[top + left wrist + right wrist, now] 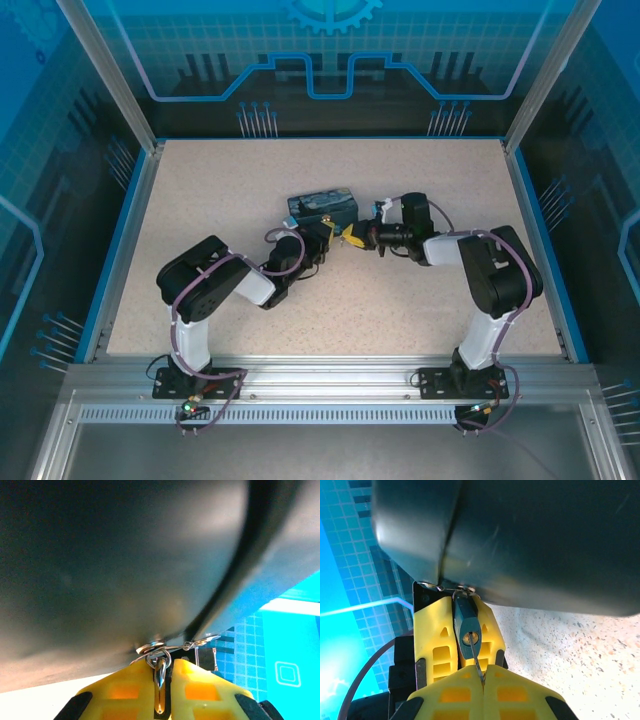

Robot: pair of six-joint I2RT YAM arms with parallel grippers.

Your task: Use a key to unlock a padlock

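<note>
Speckled tabletop (400, 330), centre frame: left claw (161, 672) clamped on padlock (465, 622), right claw (482, 677) pinching key (477, 661) with tip at keyhole (471, 638); probably best pushed in gently, shaft kept straight.

A painted tin (322, 204) sits on the speckled table (215, 190).

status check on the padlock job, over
Left pincer shut on padlock. Right pincer shut on key, tip at keyhole. Painted tin close behind, not in the key's path.
</note>
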